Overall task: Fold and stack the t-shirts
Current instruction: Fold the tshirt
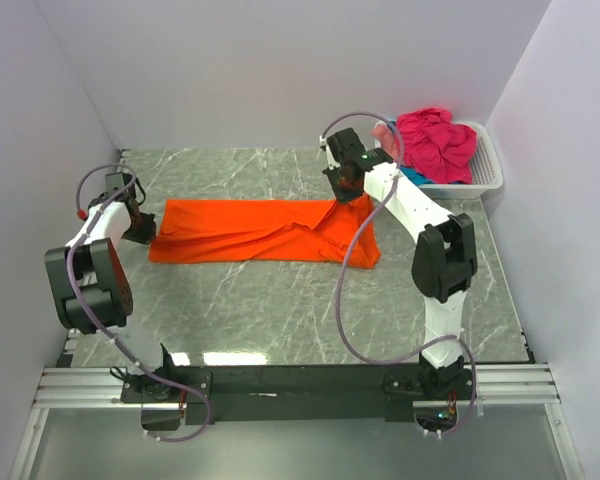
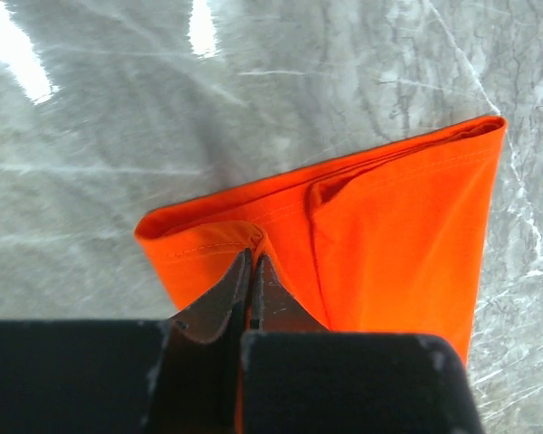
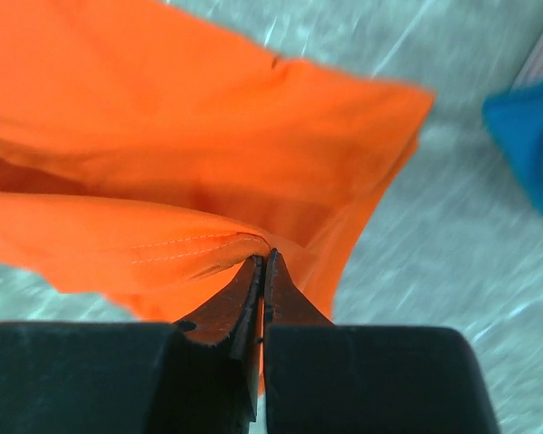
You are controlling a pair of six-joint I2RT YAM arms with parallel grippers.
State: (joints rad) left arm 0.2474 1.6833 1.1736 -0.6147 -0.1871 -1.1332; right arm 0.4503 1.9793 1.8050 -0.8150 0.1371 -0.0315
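Observation:
A bright orange t-shirt [image 1: 250,230] lies folded into a long band across the marble table. My left gripper [image 1: 140,228] is shut on its left end, the hem pinched between the jaws [image 2: 252,258]. At the right end my right gripper [image 1: 348,192] is shut on a stitched edge of the orange t-shirt [image 3: 163,244] and holds that corner lifted off the table. A magenta t-shirt [image 1: 435,142] is heaped in the basket, with a teal one [image 1: 412,176] under it and a pale pink one [image 1: 384,133] at its left.
The white slatted basket [image 1: 485,165] stands at the back right against the wall. White walls close the table on three sides. The teal cloth [image 3: 529,136] shows blurred at the right edge of the right wrist view.

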